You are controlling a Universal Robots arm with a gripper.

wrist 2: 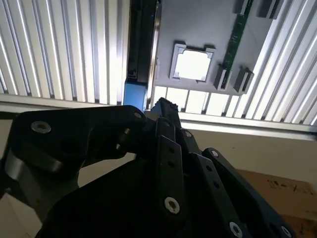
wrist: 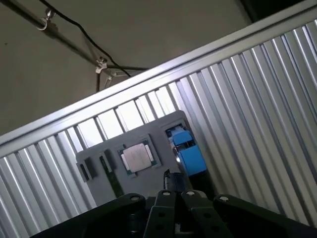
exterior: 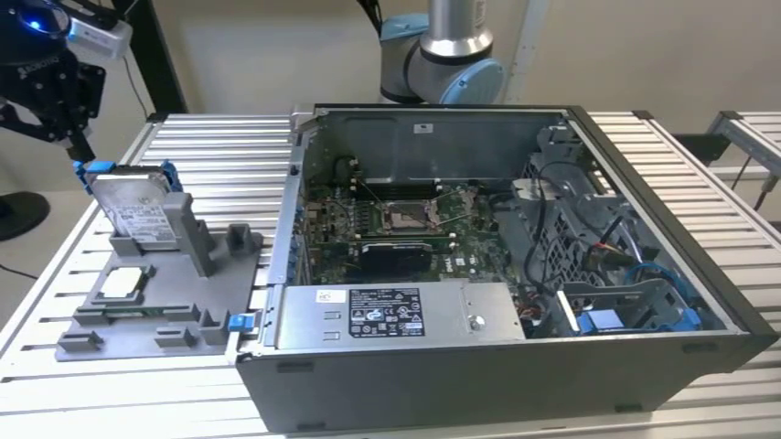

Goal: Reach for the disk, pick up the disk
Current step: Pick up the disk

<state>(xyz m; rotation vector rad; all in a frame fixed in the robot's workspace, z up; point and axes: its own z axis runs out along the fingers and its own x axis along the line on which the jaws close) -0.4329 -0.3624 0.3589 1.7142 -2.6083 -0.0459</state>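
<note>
Disk point(exterior: 132, 208) upright in grey holder point(exterior: 153, 313); gripper point(exterior: 76, 144) just above it — nearly touching.

Read the exterior view as a clock face. The open computer case point(exterior: 488, 384) sits on the slatted table point(exterior: 683, 165) from the centre out toward four o'clock. The holder tray point(exterior: 123, 334) lies just beside the case at eight o'clock. The disk point(exterior: 132, 206) stands upright in the tray's far slot at nine o'clock, and the chip point(exterior: 126, 283) lies flat in a recess at the disk's six o'clock. The gripper point(exterior: 76, 151) hangs at ten o'clock, just over the disk's top edge. Inside the case, the motherboard point(exterior: 390, 219) lies on the floor, with the power-supply box point(exterior: 390, 315) against the near wall at its six o'clock. The arm's base point(exterior: 445, 55) stands behind the case at twelve o'clock.
</note>
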